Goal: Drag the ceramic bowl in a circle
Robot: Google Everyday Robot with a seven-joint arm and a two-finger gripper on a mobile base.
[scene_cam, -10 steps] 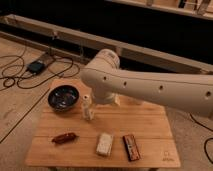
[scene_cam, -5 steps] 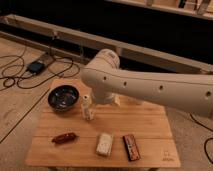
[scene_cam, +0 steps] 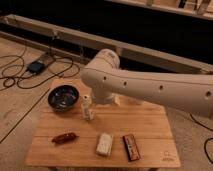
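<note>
- Approaching is judged to be the step in hand: the ceramic bowl [scene_cam: 64,97] is seen standing free at the back left corner of the wooden table [scene_cam: 150,125], and nothing is touching it.
- The gripper is hidden behind the bulky bend of the white arm [scene_cam: 150,87], which is held over the back middle of the table. Its exact place cannot be made out.
- The fingers are taken to be spread wide with nothing pinched, since every object on the table lies untouched.
- A small bottle [scene_cam: 87,107] is seen upright just beside the bowl, on its right and between the bowl and the arm.
- Nearer the front edge, a reddish-brown item [scene_cam: 65,137], a pale packet [scene_cam: 104,144] and a dark bar [scene_cam: 131,147] are laid in a row, well apart from the bowl.
- For the next move, the gripper would have to be carried left past the bottle and lowered to the bowl's rim or inner wall.
- A circle kept small is judged advisable, so that the bottle is not toppled and the bowl is not pushed off the corner.
</note>
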